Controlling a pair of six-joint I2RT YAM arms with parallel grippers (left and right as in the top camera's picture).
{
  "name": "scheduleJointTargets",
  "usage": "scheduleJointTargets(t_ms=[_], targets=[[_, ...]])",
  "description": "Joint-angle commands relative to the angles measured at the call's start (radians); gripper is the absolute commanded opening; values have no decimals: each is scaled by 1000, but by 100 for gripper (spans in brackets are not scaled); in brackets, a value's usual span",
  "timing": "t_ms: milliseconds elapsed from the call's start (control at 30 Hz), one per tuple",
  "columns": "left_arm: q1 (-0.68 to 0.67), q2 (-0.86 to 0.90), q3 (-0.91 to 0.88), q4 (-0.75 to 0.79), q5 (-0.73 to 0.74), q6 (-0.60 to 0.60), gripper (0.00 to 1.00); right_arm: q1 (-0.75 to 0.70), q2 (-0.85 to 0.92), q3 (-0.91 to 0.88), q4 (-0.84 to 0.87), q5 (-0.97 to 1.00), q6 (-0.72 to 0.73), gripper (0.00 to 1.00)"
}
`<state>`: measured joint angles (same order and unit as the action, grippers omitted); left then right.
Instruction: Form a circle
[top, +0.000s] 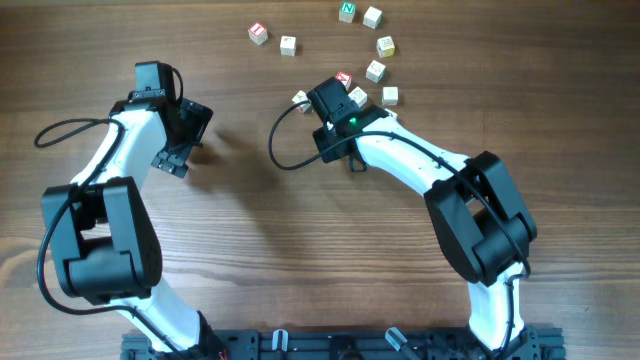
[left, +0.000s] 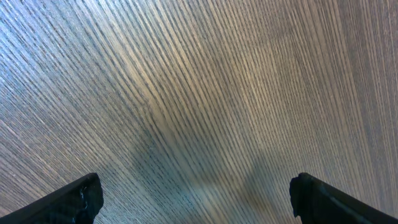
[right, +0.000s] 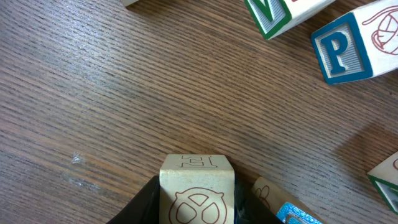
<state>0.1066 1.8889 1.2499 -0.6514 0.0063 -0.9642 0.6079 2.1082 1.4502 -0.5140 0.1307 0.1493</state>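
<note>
Roughly ten lettered cubes (top: 375, 70) lie in a loose arc far across the counter (top: 250, 230), no circle yet. Our right claw (right: 198, 208) grips an E cube (right: 198, 183) there; our left claw (left: 196, 200) hangs wide open.

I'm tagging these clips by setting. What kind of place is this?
Probably a robot lab or test bench: a wood-grain tabletop, two white-and-black arms rising from a black rail, and loose wooden letter cubes as props.
</note>
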Motion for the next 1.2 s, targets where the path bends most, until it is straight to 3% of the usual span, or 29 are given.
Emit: scheduleJointTargets(t_ms=[0,267,467,700,967,1067,1167], targets=[[1,13,3,0,4,-10,100,9,9,-3,-13,-56,-74,32],[1,13,3,0,4,-10,100,10,8,-3,-11,-80,-143,27],[1,13,3,0,4,-10,100,12,6,-2,-11,-77,18,28],[1,13,3,0,4,-10,100,24,-39,-1,-14,-62,19,44],[1,13,3,0,4,-10,100,24,-91,43,-14,11,-11,73],[1,13,3,0,4,-10,100,24,-92,62,-10,-32,-180,73],[1,13,3,0,4,-10,100,11,-78,62,-24,-125,-245,55]])
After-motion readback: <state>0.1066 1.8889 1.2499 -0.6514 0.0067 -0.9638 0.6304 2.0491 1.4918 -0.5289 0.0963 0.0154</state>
